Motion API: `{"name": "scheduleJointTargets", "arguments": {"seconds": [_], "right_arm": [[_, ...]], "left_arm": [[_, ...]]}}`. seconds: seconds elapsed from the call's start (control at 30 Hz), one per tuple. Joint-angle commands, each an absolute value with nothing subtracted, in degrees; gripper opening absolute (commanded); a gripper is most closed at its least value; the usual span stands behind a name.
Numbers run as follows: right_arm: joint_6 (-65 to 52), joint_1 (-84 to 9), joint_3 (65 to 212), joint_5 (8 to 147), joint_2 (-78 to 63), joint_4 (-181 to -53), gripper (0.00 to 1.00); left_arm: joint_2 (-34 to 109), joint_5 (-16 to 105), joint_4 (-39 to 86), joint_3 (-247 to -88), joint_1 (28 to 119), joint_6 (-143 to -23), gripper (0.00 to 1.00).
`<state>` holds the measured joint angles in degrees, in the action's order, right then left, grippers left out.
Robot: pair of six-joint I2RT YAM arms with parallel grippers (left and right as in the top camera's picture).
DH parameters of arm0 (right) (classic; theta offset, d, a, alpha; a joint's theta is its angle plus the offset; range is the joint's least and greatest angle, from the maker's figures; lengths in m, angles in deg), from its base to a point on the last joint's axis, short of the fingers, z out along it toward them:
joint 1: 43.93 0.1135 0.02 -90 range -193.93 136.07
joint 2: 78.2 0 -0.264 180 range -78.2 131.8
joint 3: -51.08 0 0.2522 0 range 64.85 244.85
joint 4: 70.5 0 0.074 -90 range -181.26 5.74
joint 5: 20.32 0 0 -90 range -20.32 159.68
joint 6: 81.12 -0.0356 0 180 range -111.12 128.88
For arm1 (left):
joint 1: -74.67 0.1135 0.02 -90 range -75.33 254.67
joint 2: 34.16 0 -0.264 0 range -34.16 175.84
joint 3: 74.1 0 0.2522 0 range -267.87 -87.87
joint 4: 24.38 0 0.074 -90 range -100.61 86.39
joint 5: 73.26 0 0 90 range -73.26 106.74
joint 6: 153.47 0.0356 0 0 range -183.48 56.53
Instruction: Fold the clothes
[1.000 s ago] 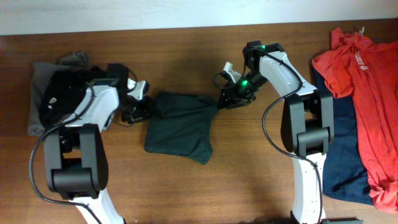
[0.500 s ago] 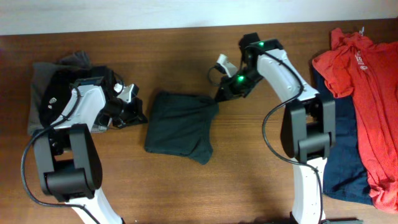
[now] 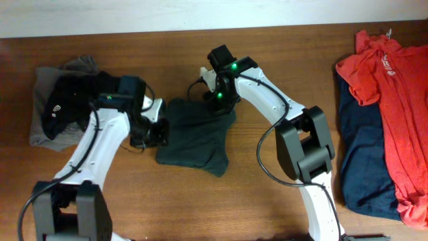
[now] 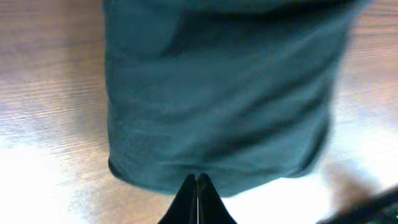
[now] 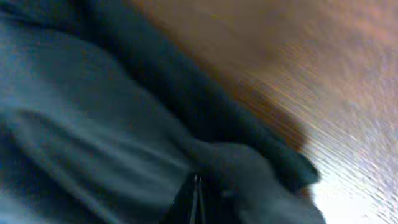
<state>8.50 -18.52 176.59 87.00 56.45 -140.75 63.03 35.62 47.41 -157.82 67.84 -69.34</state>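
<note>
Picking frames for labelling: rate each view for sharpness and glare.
Overhead view: sharp and evenly lit, with the dark green shirt clear against the table. Left wrist view: somewhat blurred, with white glare on the wood at lower left and lower right. Right wrist view: the softest, with the shirt's folds smeared and glare on the wood at lower right.

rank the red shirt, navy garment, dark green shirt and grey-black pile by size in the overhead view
1. red shirt
2. navy garment, though partly under the red one
3. dark green shirt and grey-black pile: look alike, too close to rank
</note>
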Motion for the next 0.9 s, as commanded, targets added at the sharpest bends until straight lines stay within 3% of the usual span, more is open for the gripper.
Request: {"name": "scheduleJointTargets", "arguments": {"seconds": [0.0, 0.3, 0.6, 0.7, 0.87], "right_arm": [[5.6, -20.6, 176.1, 84.0, 59.2, -144.0, 0.04], [-5.2, -20.0, 176.0, 85.0, 59.0, -163.8, 0.04], [-4.9, -18.5, 176.2, 85.5, 53.9, -164.6, 0.04], [-2.2, -18.5, 176.2, 85.5, 51.4, -163.0, 0.04], [4.4, -18.5, 176.2, 85.5, 48.9, -161.4, 0.04]], "left_arm": [[63.5, 34.2, 39.6, -149.3, 67.9, -73.1, 0.08], [63.5, 33.4, 13.4, -139.4, 67.8, -72.9, 0.17], [63.5, 34.1, -7.4, -142.5, 68.5, -80.2, 0.18], [63.5, 37.4, -6.2, -146.4, 69.1, -80.8, 0.18], [62.6, 38.0, 14.6, -156.3, 70.4, -80.4, 0.25]]}}
